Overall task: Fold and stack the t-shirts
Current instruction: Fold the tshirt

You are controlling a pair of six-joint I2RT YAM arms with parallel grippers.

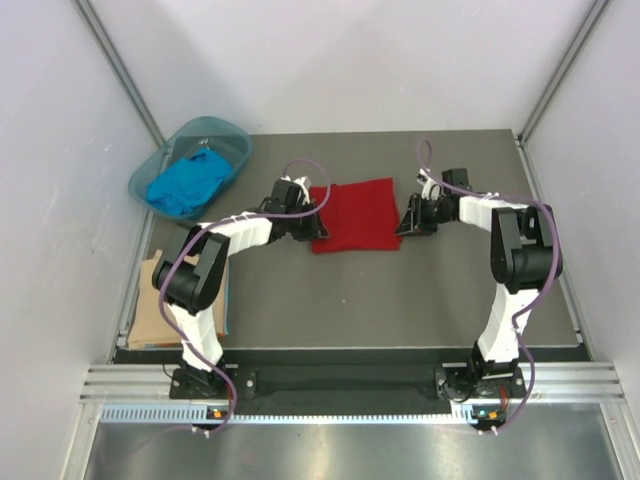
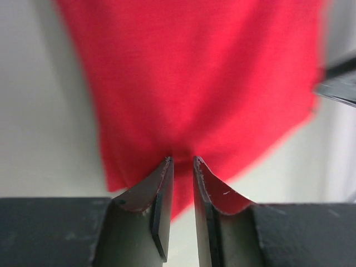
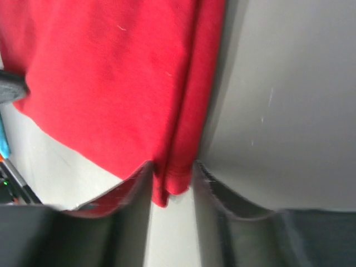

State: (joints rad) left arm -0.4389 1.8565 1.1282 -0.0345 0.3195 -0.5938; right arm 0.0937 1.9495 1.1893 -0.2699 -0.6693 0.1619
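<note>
A red t-shirt [image 1: 355, 213] is laid on the worktop [image 1: 400, 300] — one side edge is pinched by the left claw [image 1: 310, 216], the other by the right claw [image 1: 408, 222].

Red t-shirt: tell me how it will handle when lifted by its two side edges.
Likely floppy: the red t-shirt gathers into a pucker at the left fingers, so unsupported parts should sag. Probably light, being thin cloth lying flat on the table. The layered edge between the right fingers may slide apart if gripped loosely.
</note>
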